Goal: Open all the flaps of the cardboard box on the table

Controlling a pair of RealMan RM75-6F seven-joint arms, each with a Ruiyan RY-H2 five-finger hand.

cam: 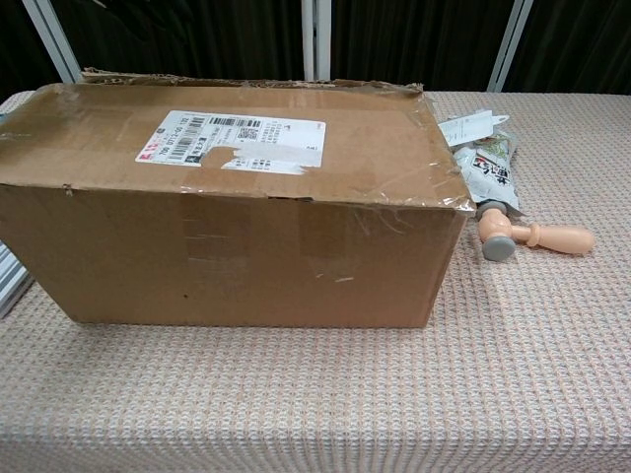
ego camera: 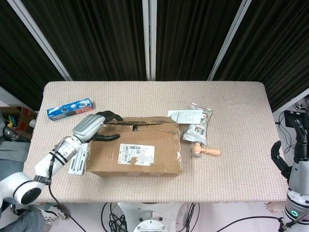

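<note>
Left hand [ego camera: 91,126] is above labelled cardboard box [ego camera: 135,152].

A robotics lab or test cell is indicated. The table [ego camera: 241,101] is covered with a beige woven cloth and is backed by black curtains [ego camera: 106,34] hung between white metal frame posts [ego camera: 150,38]. Loose cables [ego camera: 295,145] and equipment are seen on the floor at the sides.

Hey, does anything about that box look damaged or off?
Yes. The box looks worn: its label is partly torn away, and the top back edge is ragged. Otherwise it sits flat on the table.
</note>
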